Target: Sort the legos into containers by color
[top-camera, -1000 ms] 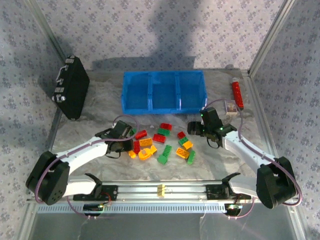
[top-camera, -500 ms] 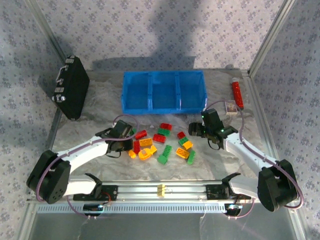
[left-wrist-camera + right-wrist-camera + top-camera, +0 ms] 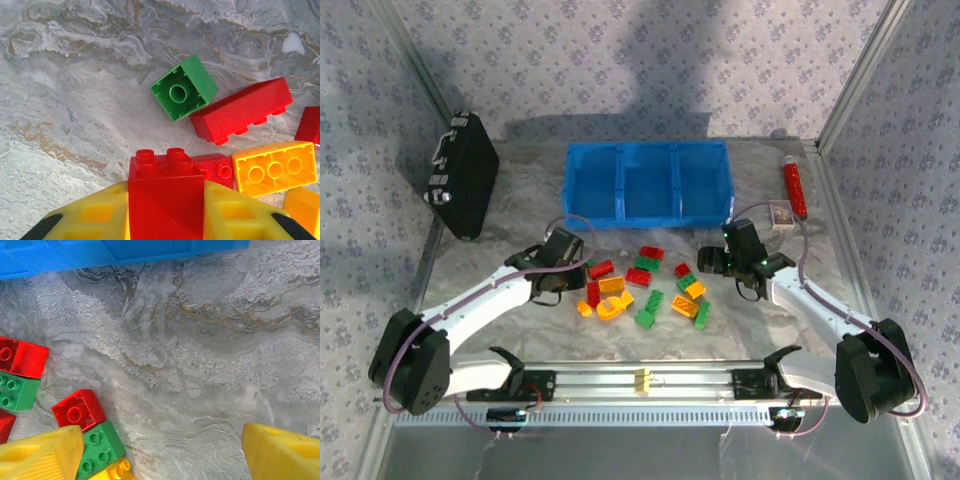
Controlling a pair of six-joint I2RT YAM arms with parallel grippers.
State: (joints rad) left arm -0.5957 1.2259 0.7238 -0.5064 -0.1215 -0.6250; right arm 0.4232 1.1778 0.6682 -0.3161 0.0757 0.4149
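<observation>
My left gripper [image 3: 166, 200] is shut on a red lego [image 3: 165, 185], gripped between the yellow fingers with its studs pointing forward. Beyond it lie a green lego [image 3: 184, 87], a long red one [image 3: 241, 110] and an orange one [image 3: 275, 167]. From above, the left gripper [image 3: 578, 278] sits at the left edge of the lego pile [image 3: 645, 285]. My right gripper [image 3: 712, 262] is open at the pile's right edge, over bare table [image 3: 162, 440], with a red lego [image 3: 78, 410] and a green one [image 3: 97, 450] by its left finger. The blue three-compartment bin [image 3: 620, 217] stands behind the pile, and its wall [image 3: 100, 252] shows in the right wrist view.
A black hard case [image 3: 465, 185] leans at the back left. A red cylinder tube [image 3: 793, 188] and a small box [image 3: 783, 215] lie right of the bin. A metal rail [image 3: 645, 380] runs along the near edge between the arm bases.
The left wrist has shifted slightly up and away from the near edge. The right gripper has stayed in place. The loose legos have not moved.
</observation>
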